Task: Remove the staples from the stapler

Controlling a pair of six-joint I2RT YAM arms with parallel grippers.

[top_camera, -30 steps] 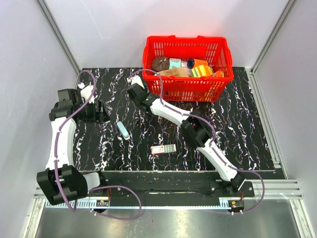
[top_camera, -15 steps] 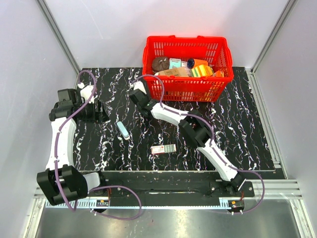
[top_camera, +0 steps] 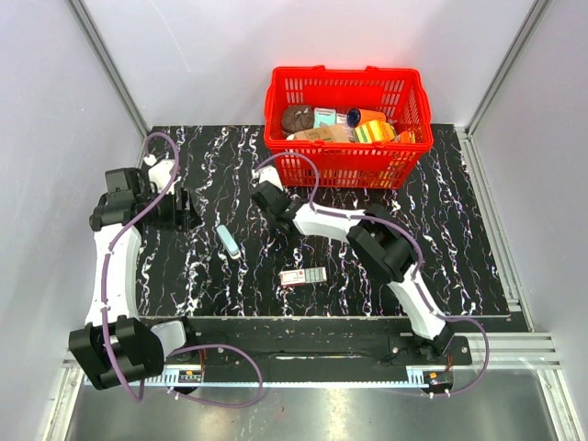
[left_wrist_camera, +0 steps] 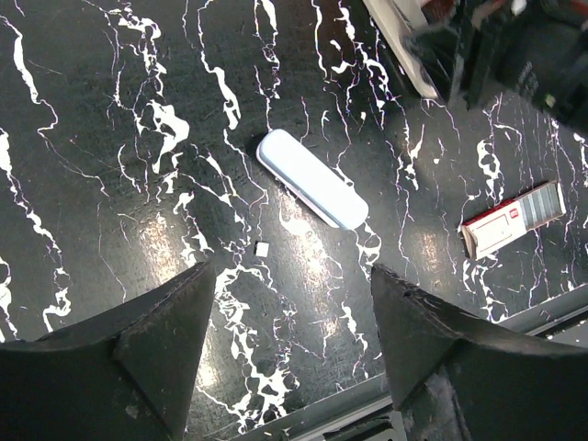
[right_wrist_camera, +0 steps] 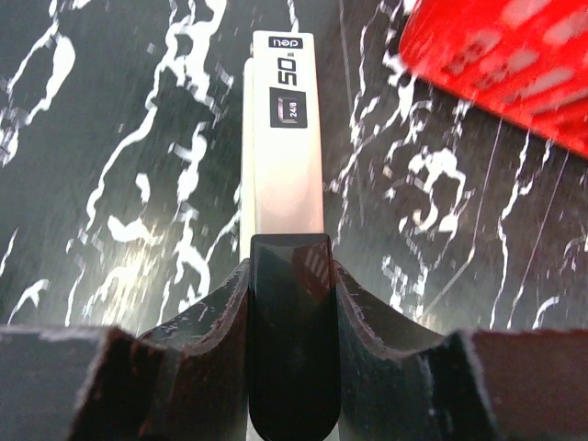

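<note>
A small pale-blue bar lies flat on the black marble table, left of centre. My left gripper (top_camera: 188, 209) (left_wrist_camera: 289, 276) hovers open just left of it, nothing between its fingers. A tiny white square bit (left_wrist_camera: 262, 248) lies by the pale-blue bar. My right gripper (top_camera: 267, 186) (right_wrist_camera: 287, 266) is near the basket's front left corner. It is shut on the black end of the stapler, a white-and-black bar (right_wrist_camera: 284, 147) printed "50" and "24/6". The bar's white part (top_camera: 269, 172) sticks out ahead of the fingers.
A red basket (top_camera: 347, 162) holding several packets stands at the back of the table; its corner (right_wrist_camera: 514, 64) is close to the right gripper. A flat red-and-white box (top_camera: 303, 277) (left_wrist_camera: 511, 219) lies near the front edge. Grey walls stand on both sides.
The right gripper has closed on the white-and-black bar, and its wrist has shifted toward the near side and slightly right. The left arm has hardly moved. The pale-blue bar lies where it was.
</note>
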